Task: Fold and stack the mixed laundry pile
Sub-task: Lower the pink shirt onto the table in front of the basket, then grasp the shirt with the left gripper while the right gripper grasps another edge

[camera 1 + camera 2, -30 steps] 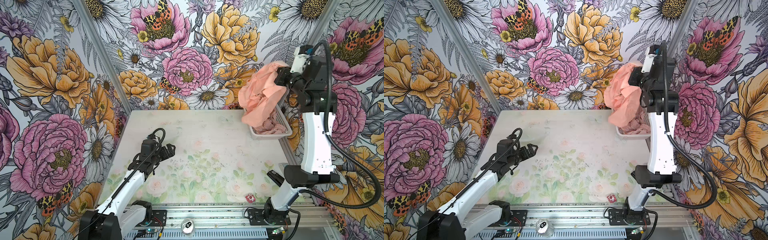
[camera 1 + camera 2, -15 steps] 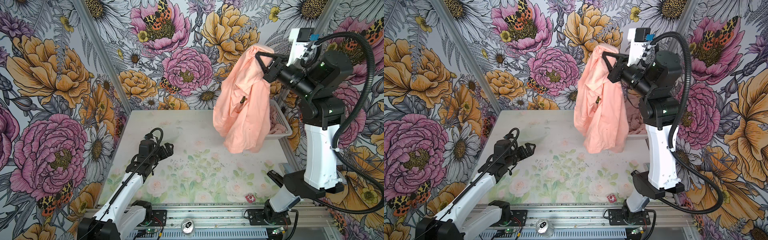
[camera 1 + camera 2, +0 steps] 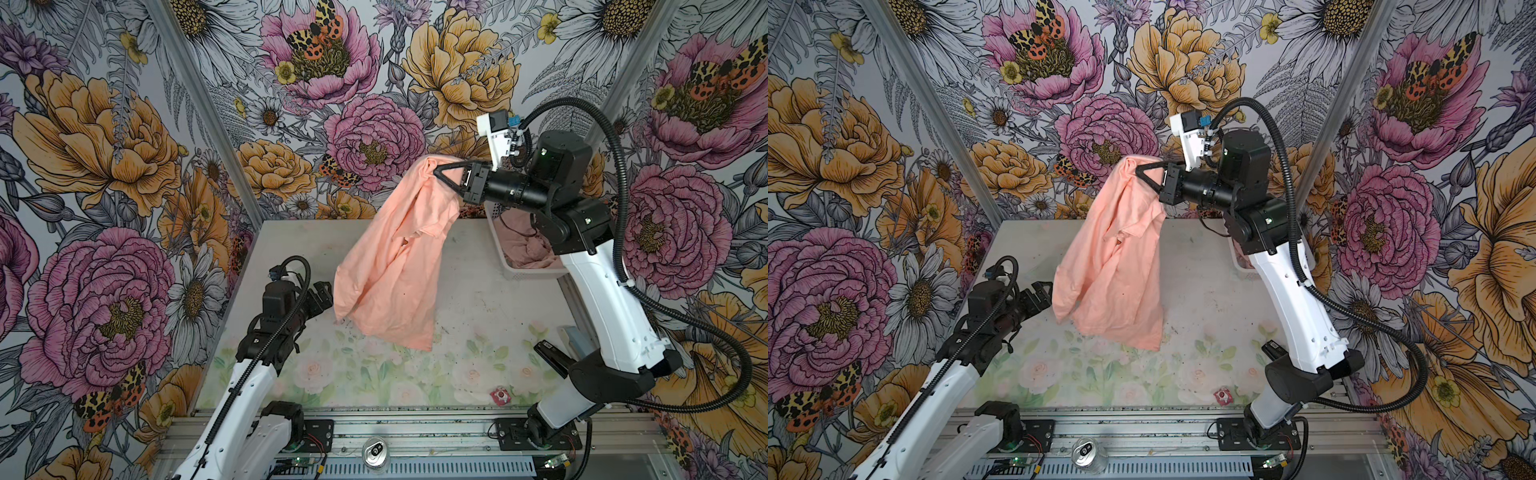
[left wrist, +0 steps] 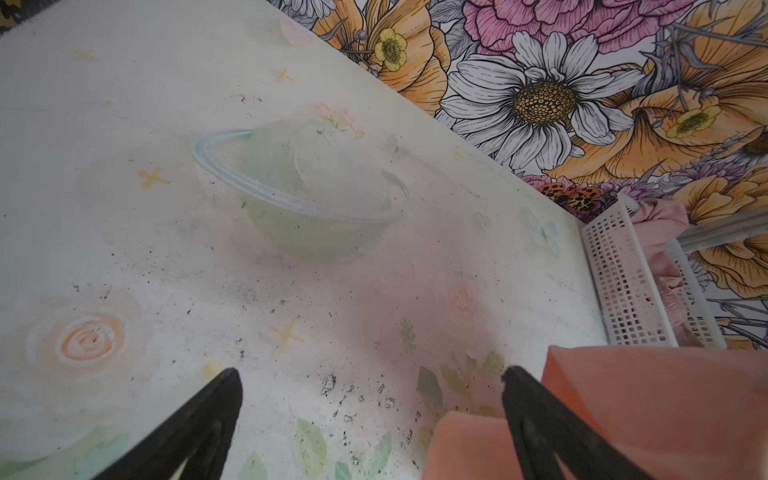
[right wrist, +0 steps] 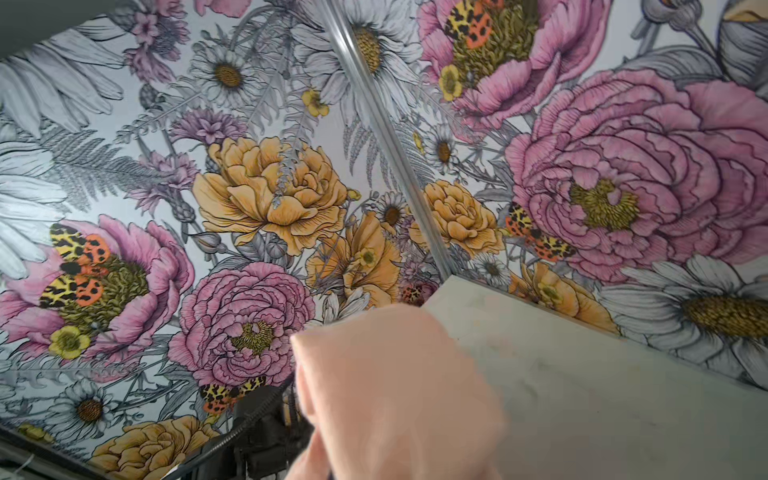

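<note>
Early in the job, with nothing folded or stacked yet. At left, the left gripper (image 3: 323,296) reaches low over the table (image 3: 478,299), fingers spread wide and empty, just beside the hanging edge of the peach-orange T-shirt (image 3: 390,266). The shirt dangles at centre, its hem close to the tabletop, though contact cannot be told. The right gripper (image 3: 437,171) pinches it at the top, fingers pressed together on the cloth. That arm stands tall, its forearm stretched level toward the middle. At far right, the dusty-pink garment (image 3: 528,249) lies bunched in the white basket (image 3: 509,272). Both pieces await folding.
</note>
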### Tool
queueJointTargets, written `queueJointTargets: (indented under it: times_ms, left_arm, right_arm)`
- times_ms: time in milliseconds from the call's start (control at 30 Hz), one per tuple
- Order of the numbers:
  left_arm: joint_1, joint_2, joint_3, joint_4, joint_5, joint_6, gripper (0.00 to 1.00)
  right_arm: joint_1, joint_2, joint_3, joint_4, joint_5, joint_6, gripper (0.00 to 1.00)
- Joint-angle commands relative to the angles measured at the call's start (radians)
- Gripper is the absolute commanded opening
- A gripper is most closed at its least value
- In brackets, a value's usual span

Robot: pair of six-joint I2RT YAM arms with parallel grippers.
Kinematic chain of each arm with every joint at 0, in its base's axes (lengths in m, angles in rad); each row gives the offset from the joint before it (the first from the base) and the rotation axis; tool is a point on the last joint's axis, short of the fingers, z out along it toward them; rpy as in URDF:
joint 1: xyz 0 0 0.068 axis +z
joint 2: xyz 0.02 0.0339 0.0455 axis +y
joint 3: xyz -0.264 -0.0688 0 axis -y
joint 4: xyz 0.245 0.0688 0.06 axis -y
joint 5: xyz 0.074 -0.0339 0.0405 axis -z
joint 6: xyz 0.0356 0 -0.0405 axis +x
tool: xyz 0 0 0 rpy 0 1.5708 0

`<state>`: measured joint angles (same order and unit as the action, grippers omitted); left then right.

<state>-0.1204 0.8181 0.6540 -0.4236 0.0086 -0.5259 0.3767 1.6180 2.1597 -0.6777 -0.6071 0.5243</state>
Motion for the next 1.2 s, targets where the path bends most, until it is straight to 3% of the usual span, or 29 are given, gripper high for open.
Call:
queueJointTargets:
  times_ms: [0,100,233,333,433,567,800,967,1167]
  left_arm:
    - [0.010,0.005,0.021,-0.020,-0.039,0.000,0.99]
    - [0.009,0.016,0.019,-0.023,-0.041,-0.005,0.99]
    - [-0.002,0.021,0.013,-0.021,-0.035,-0.018,0.99]
    - [-0.034,0.038,0.018,-0.021,-0.029,-0.012,0.99]
    - [-0.077,0.090,0.031,-0.004,-0.021,0.011,0.99]
    - [-0.135,0.227,0.069,0.064,0.020,0.039,0.99]
    - [-0.248,0.595,0.295,0.124,0.074,0.146,0.98]
    - [-0.293,0.877,0.514,0.116,0.119,0.216,0.87]
    - [-0.301,1.153,0.749,0.047,0.128,0.239,0.71]
  right_arm:
    - [-0.068,0.027,-0.070,0.046,0.077,0.057,0.00]
    - [-0.125,0.119,-0.146,0.042,0.144,0.043,0.02]
    - [-0.176,0.251,-0.145,-0.070,0.298,-0.035,0.48]
    - [-0.160,0.259,-0.163,-0.133,0.426,-0.090,0.61]
    - [-0.123,0.217,-0.227,-0.159,0.543,-0.131,0.68]
    - [-0.068,0.134,-0.375,-0.178,0.625,-0.150,0.71]
    - [0.003,-0.001,-0.719,-0.121,0.581,-0.083,0.73]
    - [0.019,-0.077,-0.908,-0.037,0.525,-0.007,0.73]
    - [0.029,-0.074,-1.011,0.046,0.499,0.033,0.73]
